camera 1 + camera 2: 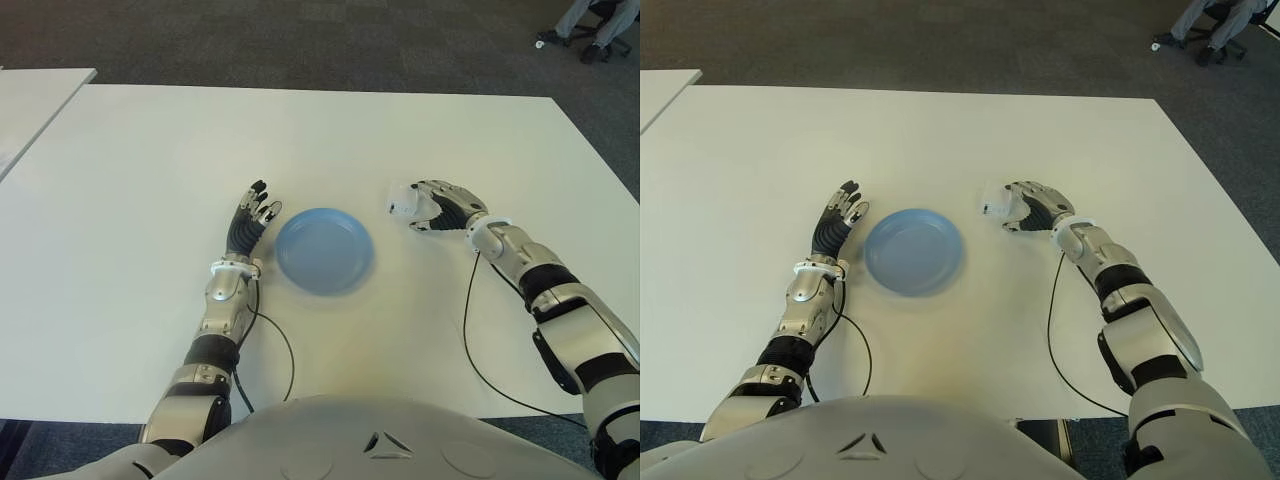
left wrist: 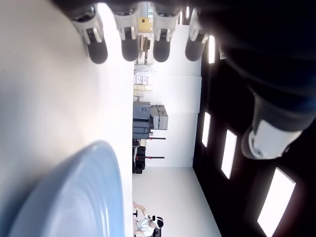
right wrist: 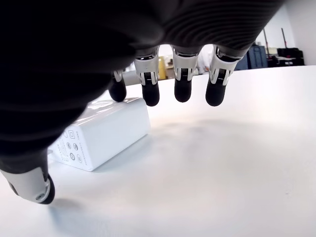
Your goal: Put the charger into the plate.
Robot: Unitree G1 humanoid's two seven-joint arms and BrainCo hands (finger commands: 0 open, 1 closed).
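A white charger lies flat on the white table, a short way right of the empty blue plate. My right hand is right beside it, on the side away from the plate. In the right wrist view its fingers arch over the charger, with one tip at its top edge and the thumb low by its near corner, not closed on it. My left hand shows just left of the plate with its fingers stretched out, holding nothing.
A second white table stands at the far left. A person's legs and a chair base show on the carpet at the far right. Thin black cables trail from both wrists across the table toward its front edge.
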